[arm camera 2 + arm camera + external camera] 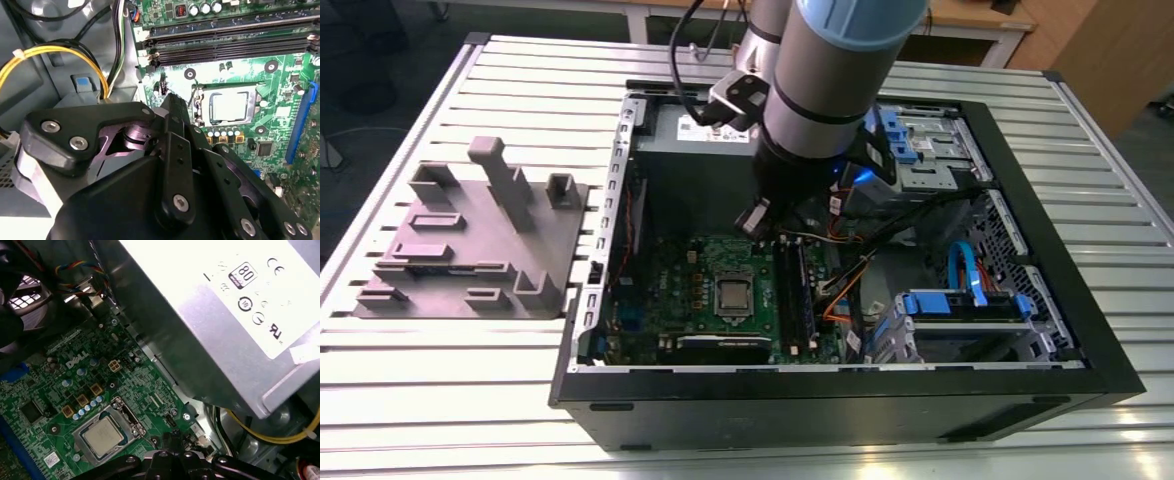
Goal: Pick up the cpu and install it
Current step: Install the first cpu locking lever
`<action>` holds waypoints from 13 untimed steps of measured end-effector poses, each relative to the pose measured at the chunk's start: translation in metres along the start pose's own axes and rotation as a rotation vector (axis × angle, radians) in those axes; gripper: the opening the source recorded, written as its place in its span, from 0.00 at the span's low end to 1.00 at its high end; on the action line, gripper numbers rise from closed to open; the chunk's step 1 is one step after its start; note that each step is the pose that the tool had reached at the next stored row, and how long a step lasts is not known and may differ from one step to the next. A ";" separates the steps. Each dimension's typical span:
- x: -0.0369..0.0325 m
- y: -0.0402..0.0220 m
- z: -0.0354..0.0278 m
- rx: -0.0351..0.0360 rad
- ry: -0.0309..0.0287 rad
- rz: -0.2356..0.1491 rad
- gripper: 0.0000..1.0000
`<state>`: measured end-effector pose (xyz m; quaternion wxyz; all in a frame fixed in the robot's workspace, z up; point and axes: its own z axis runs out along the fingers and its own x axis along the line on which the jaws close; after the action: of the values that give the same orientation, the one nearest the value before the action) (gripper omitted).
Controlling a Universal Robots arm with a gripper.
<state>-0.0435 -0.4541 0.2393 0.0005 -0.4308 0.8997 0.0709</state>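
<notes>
Slatted metal tabletop [440, 380] carries an open computer case [854, 410] with the arm reaching down into it. Its gripper [172, 107] hangs above the green motherboard [667, 300] holding nothing, fingers drawn close together, tip just short of the socket frame [200, 107]. Inside that frame the cpu [103, 436] lies flat, silver top up, beside the memory slots [230, 42] and near the grey power-supply box [210, 325].

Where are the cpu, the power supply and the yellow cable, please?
cpu [103, 436]: first wrist view, middle of its metal top.
power supply [200, 335]: first wrist view, its grey side wall.
yellow cable [55, 50]: second wrist view, top of its loop.
</notes>
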 end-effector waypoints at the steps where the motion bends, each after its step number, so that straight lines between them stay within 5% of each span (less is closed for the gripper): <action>1: 0.0003 0.0003 0.0005 0.0001 0.0001 -0.001 0.10; 6: 0.0015 0.0004 0.0007 -0.0022 0.0050 -0.044 0.10; 13: 0.0059 -0.0032 -0.0002 -0.0003 0.0086 -0.048 0.10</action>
<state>-0.0448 -0.4607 0.2387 -0.0017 -0.4523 0.8892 0.0691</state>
